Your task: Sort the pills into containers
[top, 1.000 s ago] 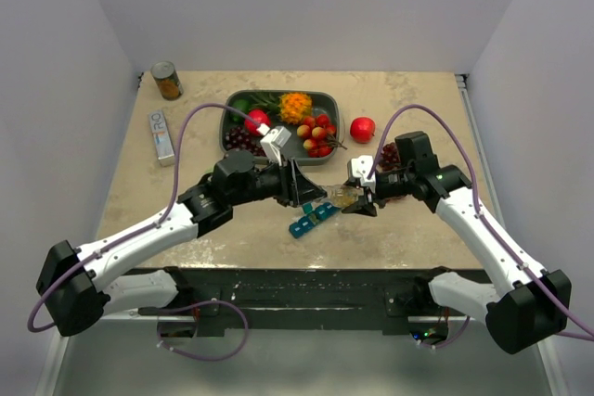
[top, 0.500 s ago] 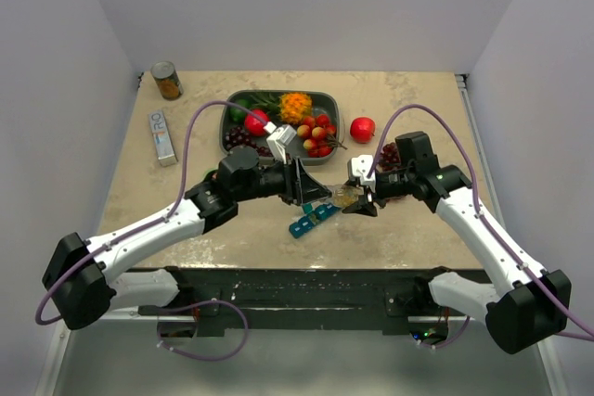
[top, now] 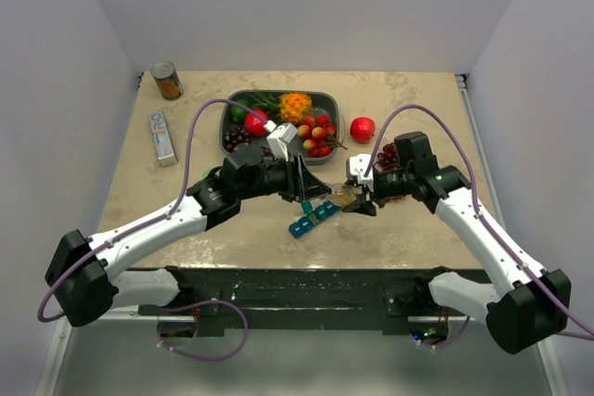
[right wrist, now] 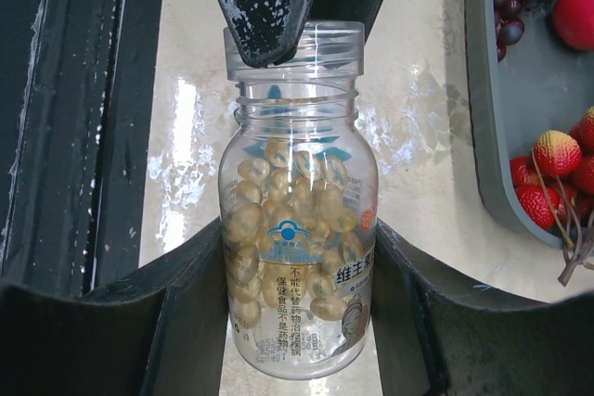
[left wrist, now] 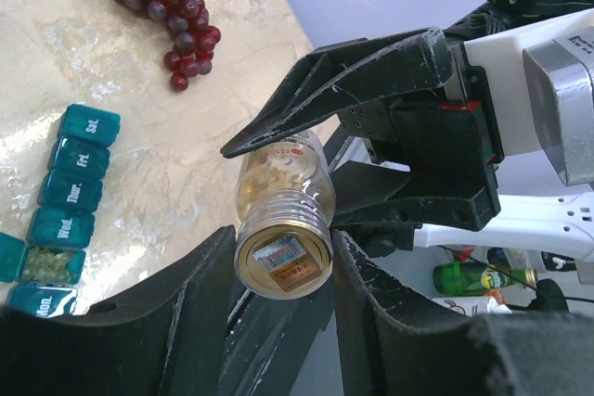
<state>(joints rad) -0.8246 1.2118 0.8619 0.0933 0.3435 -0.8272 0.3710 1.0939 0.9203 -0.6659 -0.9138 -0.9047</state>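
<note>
My right gripper (right wrist: 297, 257) is shut on a clear pill bottle (right wrist: 297, 229) full of yellow softgels and holds it on its side well above the table (top: 345, 196). My left gripper (left wrist: 281, 249) faces it, with its two fingers against either side of the bottle's threaded neck (left wrist: 283, 229). The teal pill-organiser strip (top: 313, 218) lies on the table below both grippers. In the left wrist view (left wrist: 70, 192) one of its compartments is open with yellow pills inside (left wrist: 42, 264).
A dark grey tray (top: 227, 118) of fruit stands behind the grippers. A red apple (top: 362, 128) and dark grapes (left wrist: 158, 6) lie to its right. A can (top: 166, 80) and a white box (top: 161, 136) sit at the far left.
My left arm has moved only slightly, keeping its fingers on the bottle's neck. The right gripper and bottle have stayed in place.
</note>
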